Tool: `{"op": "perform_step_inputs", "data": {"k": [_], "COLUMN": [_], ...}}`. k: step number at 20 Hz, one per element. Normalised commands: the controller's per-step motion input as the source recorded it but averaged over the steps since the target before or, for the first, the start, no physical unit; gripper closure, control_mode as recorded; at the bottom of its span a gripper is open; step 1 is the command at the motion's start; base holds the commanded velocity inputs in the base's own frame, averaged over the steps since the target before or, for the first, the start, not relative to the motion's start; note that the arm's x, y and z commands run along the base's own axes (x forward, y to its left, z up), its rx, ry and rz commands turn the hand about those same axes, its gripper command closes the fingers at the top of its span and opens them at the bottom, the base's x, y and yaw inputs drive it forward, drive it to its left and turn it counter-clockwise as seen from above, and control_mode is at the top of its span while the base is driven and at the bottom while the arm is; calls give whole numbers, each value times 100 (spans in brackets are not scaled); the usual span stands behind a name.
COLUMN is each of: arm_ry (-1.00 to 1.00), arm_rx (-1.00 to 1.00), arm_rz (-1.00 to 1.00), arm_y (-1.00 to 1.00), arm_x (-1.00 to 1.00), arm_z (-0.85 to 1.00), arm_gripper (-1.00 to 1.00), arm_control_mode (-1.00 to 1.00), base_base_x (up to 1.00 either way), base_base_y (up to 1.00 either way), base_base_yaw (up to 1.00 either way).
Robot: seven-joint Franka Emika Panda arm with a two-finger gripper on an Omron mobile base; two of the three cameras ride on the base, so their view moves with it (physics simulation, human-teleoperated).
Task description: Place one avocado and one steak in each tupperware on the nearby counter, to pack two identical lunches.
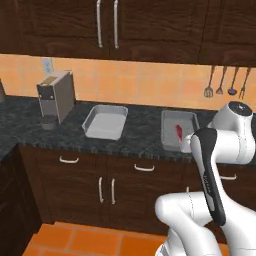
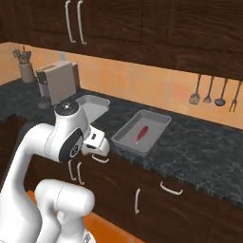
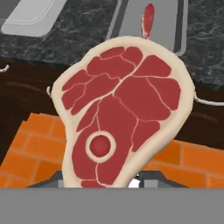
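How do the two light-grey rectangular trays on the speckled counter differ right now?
The left light-grey tray lies bare, while the right light-grey tray holds a red slab of steak. The left tray sits nearer the grey coffee machine, the right one nearer the hanging utensils. Both look alike in shape and rest on the counter.

Steak (image 3: 124, 109) red, cream-edged; tupperware (image 1: 105, 121) light grey; counter (image 1: 140, 127) black-grey speckled; cabinets (image 1: 125, 182) dark brown.
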Motion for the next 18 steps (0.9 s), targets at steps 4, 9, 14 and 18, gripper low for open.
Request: {"op": "perform_step_inputs", "data": {"k": [4, 9, 14, 18], "arm_ry": [0, 0, 0, 7], "arm_rx": [0, 0, 0, 0], "arm_rz": [0, 0, 0, -2], "arm_y": [0, 0, 0, 0], "arm_x": [0, 0, 0, 18], "arm_z": [0, 0, 0, -7], "arm_gripper": [100, 100, 100, 100], "arm_control_mode": [100, 100, 100, -100], "base_base_x": [100, 100, 96, 56], "base_base_y": [100, 99, 31, 0], "base_base_yaw": [0, 0, -6, -4]}}
